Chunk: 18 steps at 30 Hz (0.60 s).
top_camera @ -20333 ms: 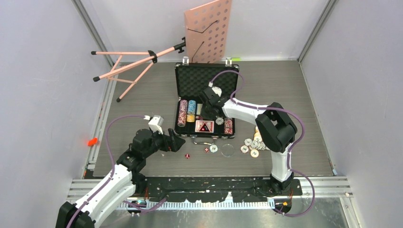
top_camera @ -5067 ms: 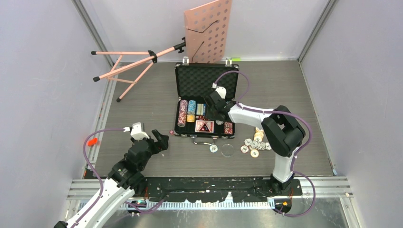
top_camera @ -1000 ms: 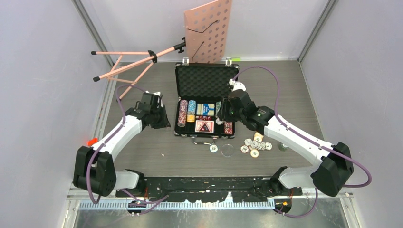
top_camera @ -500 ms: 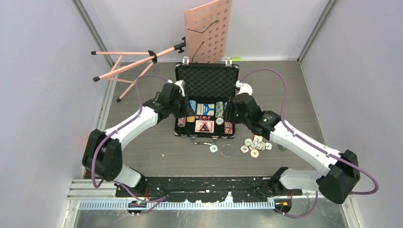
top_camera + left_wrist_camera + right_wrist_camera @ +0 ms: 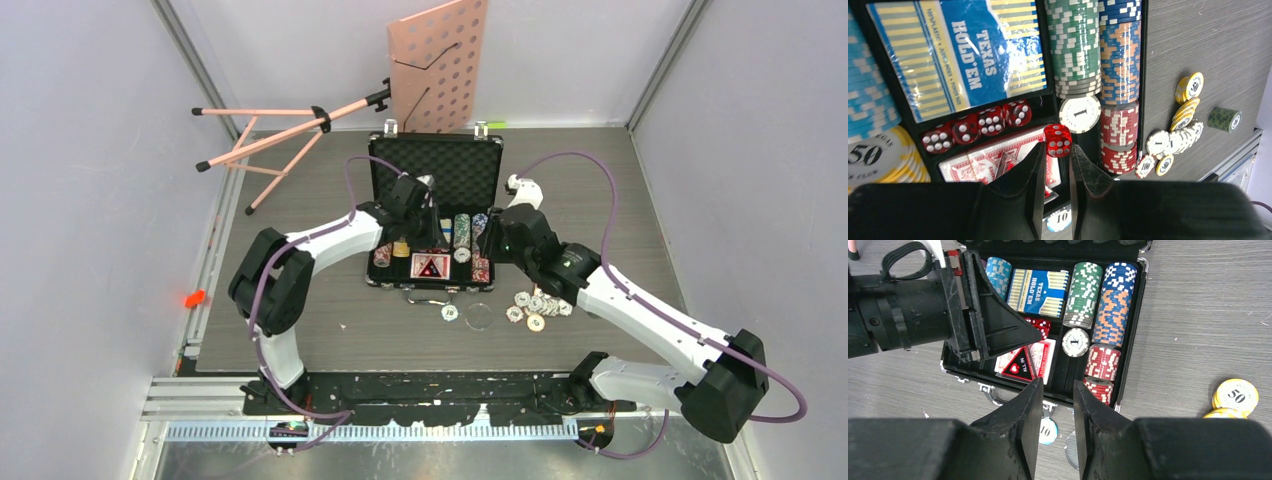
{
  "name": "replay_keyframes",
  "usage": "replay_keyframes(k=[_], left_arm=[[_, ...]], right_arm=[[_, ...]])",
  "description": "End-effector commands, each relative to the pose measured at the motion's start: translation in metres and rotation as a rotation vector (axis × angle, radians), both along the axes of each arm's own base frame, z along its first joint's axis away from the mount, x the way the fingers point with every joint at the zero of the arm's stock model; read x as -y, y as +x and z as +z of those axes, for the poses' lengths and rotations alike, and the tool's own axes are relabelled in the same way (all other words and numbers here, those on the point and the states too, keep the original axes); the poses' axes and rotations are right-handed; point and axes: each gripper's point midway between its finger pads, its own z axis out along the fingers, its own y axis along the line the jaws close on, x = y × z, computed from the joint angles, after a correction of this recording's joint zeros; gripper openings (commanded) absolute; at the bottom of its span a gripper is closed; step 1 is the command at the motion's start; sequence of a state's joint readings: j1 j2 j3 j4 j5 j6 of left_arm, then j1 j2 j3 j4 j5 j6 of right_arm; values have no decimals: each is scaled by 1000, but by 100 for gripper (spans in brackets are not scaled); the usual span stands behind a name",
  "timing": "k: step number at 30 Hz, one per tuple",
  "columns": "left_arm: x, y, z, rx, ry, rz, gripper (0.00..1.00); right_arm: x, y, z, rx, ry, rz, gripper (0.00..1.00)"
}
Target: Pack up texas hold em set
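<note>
5 red dice in all | 4 dice [image 5: 977,125] in 1 row inside the open briefcase [image 5: 440,165] | 1 die [image 5: 1057,139] pinched by left gripper [image 5: 1057,148] over briefcase interior | 2 decks inside: 1 blue deck [image 5: 955,55], 1 red deck [image 5: 978,162] | right gripper [image 5: 1056,382] narrow, empty, over briefcase right edge | loose chips [image 5: 535,305] right of briefcase

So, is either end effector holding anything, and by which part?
Left end effector pinches a small red die by opposite faces; right end effector empty.
</note>
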<state>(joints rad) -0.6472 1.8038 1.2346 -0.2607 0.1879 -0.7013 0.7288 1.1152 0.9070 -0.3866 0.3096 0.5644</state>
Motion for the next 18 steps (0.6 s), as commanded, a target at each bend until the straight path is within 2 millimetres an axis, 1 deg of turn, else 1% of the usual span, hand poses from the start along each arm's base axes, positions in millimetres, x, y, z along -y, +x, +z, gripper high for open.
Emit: replay_keyframes(k=[1,4,13,15,18], left_arm=[[27,14,18,55,-69,-17,13],[30,17,11,56,-63,-14,13],[26,27,-2,67,-11,8,12],[22,28,-6,62,24,17,12],[17,30,-8,74,53,24,12]], right_arm=[[6,8,21,78,54,-56,34],[6,8,22,82,60,-57,34],[7,7,26,89,71,-57,33],[8,6,27,92,72,-56,33],[9,6,27,94,72,-57,33]])
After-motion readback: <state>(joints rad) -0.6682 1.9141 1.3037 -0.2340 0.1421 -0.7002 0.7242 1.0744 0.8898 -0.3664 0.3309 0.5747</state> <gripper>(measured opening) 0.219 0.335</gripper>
